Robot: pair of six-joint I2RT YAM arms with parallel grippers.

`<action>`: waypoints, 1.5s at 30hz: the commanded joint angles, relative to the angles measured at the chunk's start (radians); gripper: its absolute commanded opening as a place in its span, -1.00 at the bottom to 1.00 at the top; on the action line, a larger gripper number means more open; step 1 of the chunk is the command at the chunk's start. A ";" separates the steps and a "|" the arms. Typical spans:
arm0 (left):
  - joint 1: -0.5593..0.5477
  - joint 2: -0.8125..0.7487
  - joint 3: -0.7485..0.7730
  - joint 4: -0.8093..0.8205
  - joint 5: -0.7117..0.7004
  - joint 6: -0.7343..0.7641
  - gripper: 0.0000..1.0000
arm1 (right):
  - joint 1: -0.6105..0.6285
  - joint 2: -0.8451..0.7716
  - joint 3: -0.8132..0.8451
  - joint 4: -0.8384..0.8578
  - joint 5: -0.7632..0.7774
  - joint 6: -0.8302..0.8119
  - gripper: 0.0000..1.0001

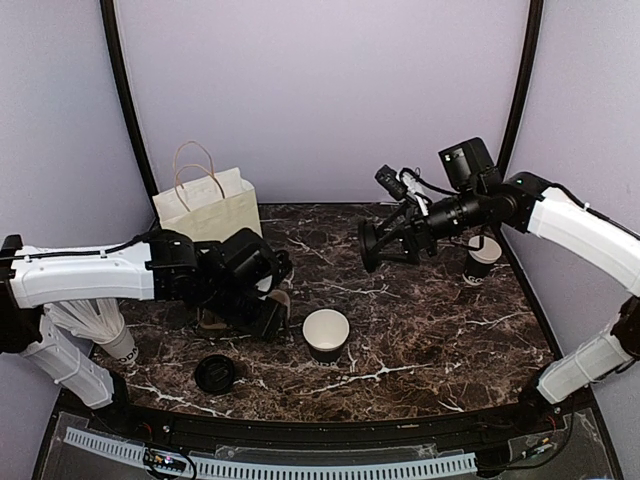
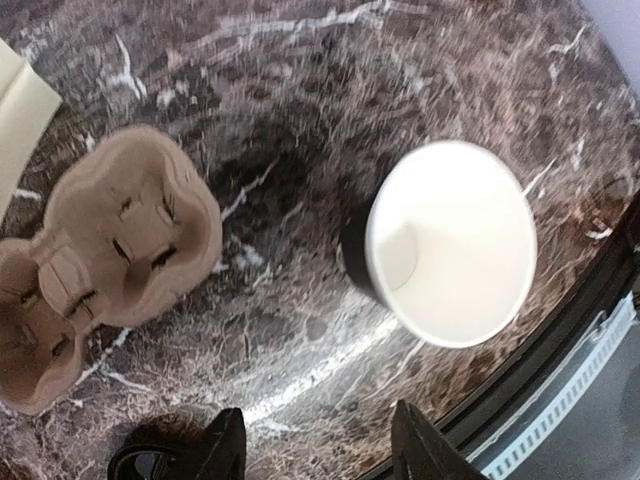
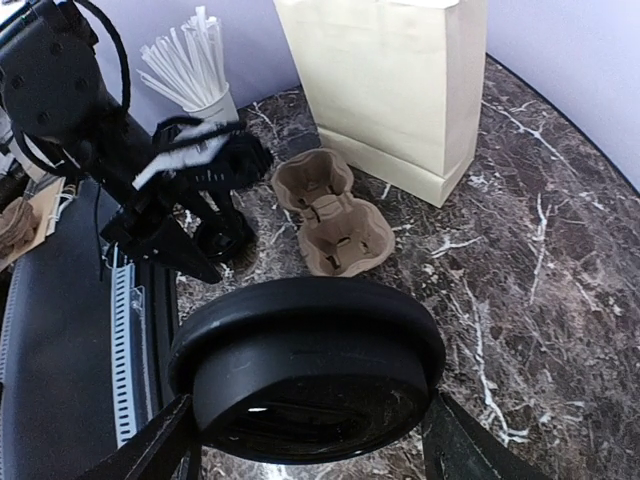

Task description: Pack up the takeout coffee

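My right gripper (image 1: 372,246) clamped the black lid (image 3: 310,370), and I saw the open cup (image 1: 326,333) standing upright nearer me and to its left, just beside the released, empty left gripper (image 2: 320,455).

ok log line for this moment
left gripper: open, empty, near open cup | right gripper: holding lid, above table | carrier: empty, near bag

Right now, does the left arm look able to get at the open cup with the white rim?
Probably yes. The left gripper is open and empty, and the open cup stands upright just ahead of it with nothing between them; the cup carrier lies off to the other side.
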 commanded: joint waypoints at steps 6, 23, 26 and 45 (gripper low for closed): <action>-0.022 0.003 -0.165 0.179 0.089 0.127 0.08 | -0.001 -0.059 -0.050 -0.039 0.135 -0.098 0.51; -0.025 0.253 -0.088 0.514 0.202 0.233 0.11 | -0.001 -0.031 -0.009 -0.136 0.133 -0.188 0.51; -0.035 0.317 -0.050 0.537 0.235 0.252 0.10 | -0.002 -0.031 -0.013 -0.141 0.138 -0.197 0.51; -0.048 0.102 -0.207 0.486 0.242 0.084 0.08 | 0.080 0.094 0.085 -0.250 0.269 -0.290 0.52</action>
